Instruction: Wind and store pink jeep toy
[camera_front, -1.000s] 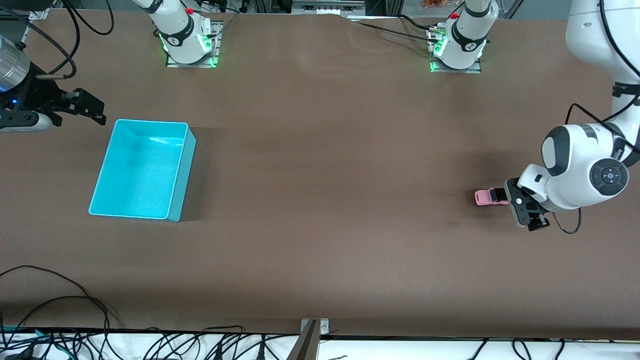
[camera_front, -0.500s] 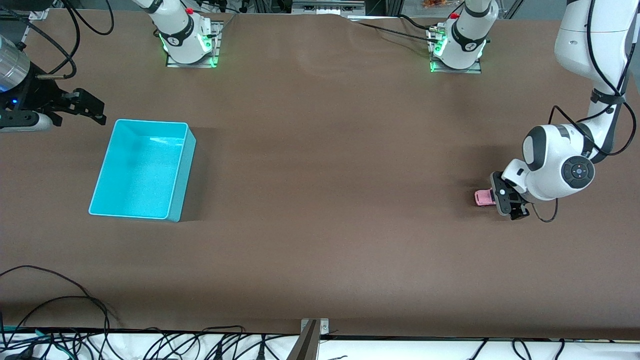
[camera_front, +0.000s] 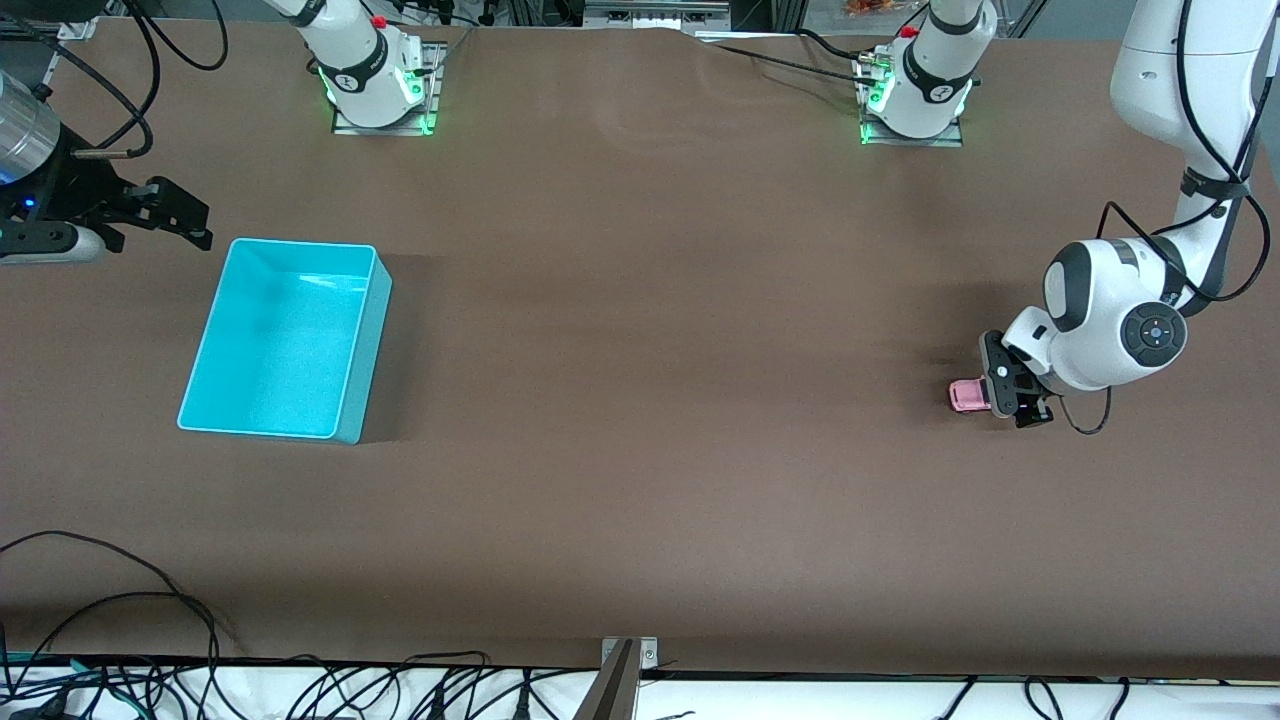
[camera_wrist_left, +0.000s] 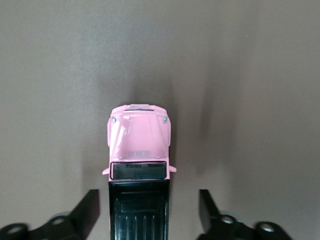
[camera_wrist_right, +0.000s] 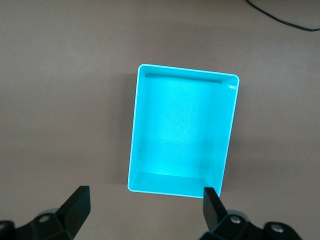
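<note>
The pink jeep toy (camera_front: 964, 395) stands on the brown table toward the left arm's end; in the left wrist view (camera_wrist_left: 140, 150) its pink bonnet and black rear roof show. My left gripper (camera_front: 992, 398) is low over its rear, open, with a finger on each side of the black roof (camera_wrist_left: 139, 210) and a gap to both. My right gripper (camera_front: 180, 222) waits, open and empty, above the table next to the cyan bin (camera_front: 225, 425), which also shows in the right wrist view (camera_wrist_right: 132, 177) and holds nothing.
The two arm bases (camera_front: 380, 90) stand along the table's edge farthest from the front camera. Cables (camera_front: 120, 610) trail along the edge nearest to that camera. Bare brown table lies between the bin and the jeep.
My left gripper has come down and moved over the jeep's rear, so more of the toy is covered in the front view. The jeep, the bin and the right arm have not moved.
</note>
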